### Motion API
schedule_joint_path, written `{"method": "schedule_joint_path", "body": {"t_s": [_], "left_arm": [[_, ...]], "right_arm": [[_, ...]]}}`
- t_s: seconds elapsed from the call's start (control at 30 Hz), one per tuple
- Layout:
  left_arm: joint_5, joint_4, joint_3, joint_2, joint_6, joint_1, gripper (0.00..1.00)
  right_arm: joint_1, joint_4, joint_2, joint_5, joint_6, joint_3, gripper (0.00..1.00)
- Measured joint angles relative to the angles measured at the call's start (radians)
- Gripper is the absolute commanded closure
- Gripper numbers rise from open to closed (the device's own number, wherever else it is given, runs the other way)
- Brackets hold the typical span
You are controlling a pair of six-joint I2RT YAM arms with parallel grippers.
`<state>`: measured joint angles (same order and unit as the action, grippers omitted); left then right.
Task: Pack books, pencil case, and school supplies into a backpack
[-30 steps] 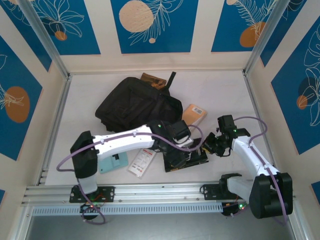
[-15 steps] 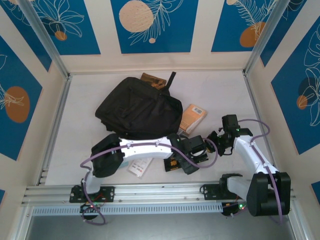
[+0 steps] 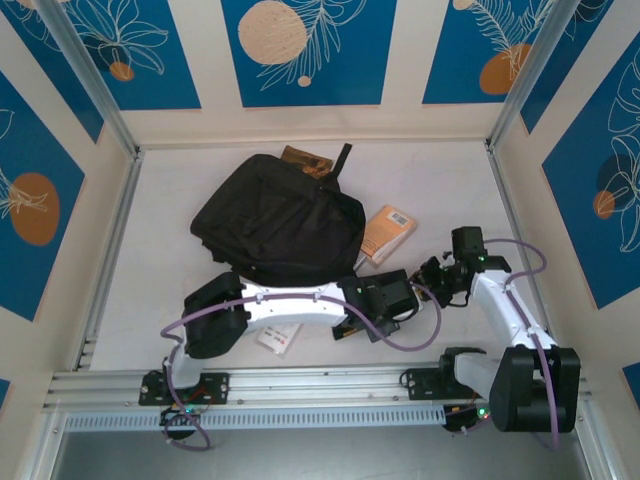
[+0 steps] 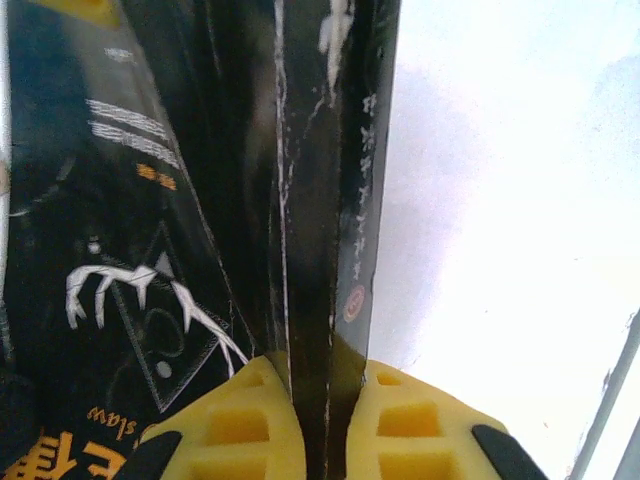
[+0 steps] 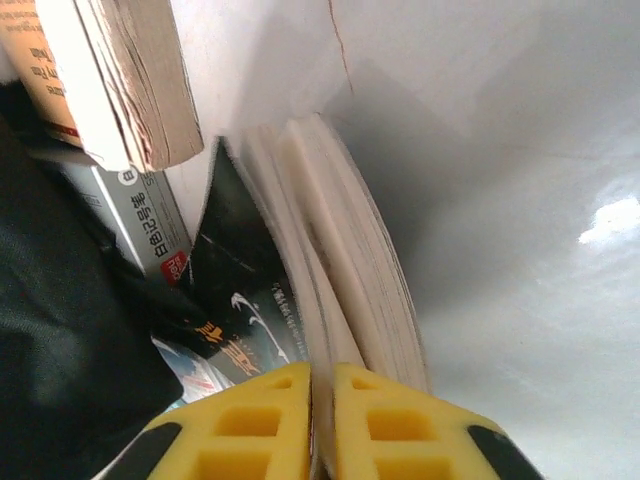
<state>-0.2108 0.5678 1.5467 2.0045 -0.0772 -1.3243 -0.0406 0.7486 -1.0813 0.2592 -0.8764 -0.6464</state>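
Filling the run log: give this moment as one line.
left gripper: shut on black book | right gripper: shut on black book | backpack: book outside

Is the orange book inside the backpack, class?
No, the orange book lies out on the table, just to the right of the backpack.

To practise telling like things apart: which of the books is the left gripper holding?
The black book with the antler design, its edge pinched in the left gripper. The orange book lies free beside the backpack; the brown book peeks out behind it.
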Motion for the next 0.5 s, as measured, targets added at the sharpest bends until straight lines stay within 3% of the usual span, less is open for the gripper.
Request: {"method": "schedule_joint_path", "body": {"t_s": [0.07, 0.17, 0.5], "left_arm": [[-0.001, 0.001, -0.011, -0.014, 0.008, 0.002, 1.00], [-0.007, 0.011, -0.020, -0.044, 0.013, 0.008, 1.00], [-0.037, 0.101, -0.001, -0.313, 0.068, 0.127, 1.00]], "right_arm": [[-0.005, 0.018, 0.026, 0.000, -0.014, -0.029, 0.53], [-0.005, 0.053, 0.079, -0.021, -0.023, -0.098, 0.41], [-0.006, 0.206, 0.159, -0.159, -0.060, -0.391, 0.35]]}}
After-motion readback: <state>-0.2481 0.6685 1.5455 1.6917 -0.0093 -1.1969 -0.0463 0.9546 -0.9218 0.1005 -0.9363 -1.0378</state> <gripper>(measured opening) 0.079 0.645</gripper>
